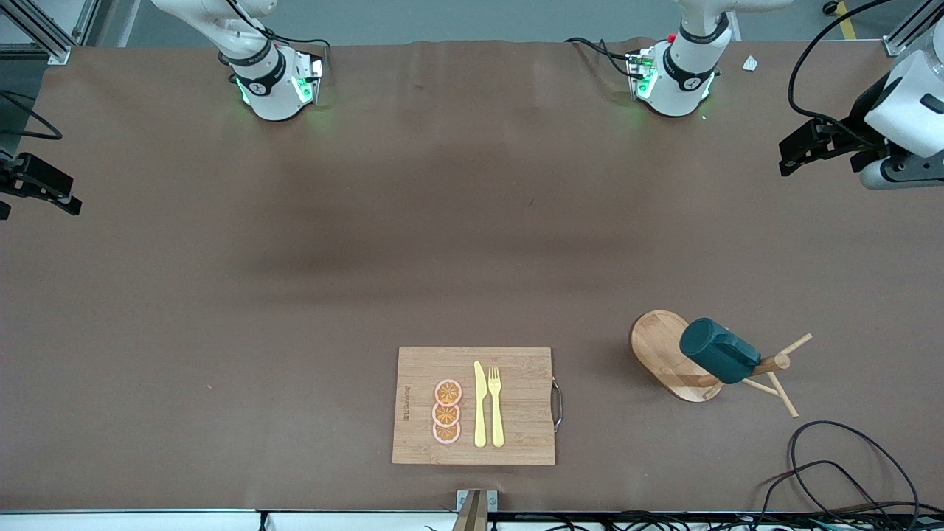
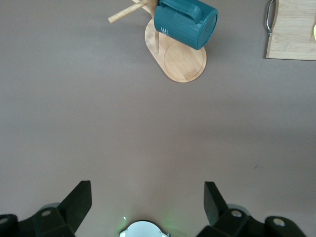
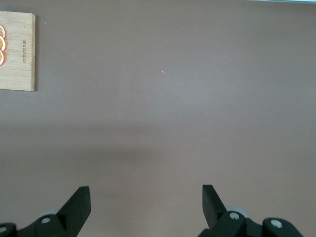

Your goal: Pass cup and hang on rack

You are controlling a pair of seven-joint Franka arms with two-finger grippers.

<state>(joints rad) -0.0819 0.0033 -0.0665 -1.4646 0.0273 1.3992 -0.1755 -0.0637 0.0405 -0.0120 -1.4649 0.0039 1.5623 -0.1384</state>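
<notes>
The dark teal cup [image 1: 719,350] hangs tilted on a peg of the light wooden rack [image 1: 660,350], which stands toward the left arm's end of the table, near the front camera. Both also show in the left wrist view: the cup [image 2: 185,22] over the rack's oval base [image 2: 185,61]. My left gripper [image 1: 790,157] is open and empty, held high at the left arm's end of the table, well away from the rack; its fingers frame bare table [image 2: 148,190]. My right gripper [image 1: 51,195] is open and empty at the right arm's end, over bare table [image 3: 146,190].
A bamboo cutting board [image 1: 523,383] lies near the front edge with three orange slices [image 1: 447,411], a yellow knife [image 1: 480,404] and a yellow fork [image 1: 495,405] on it. A black cable [image 1: 833,464] loops near the front corner beside the rack.
</notes>
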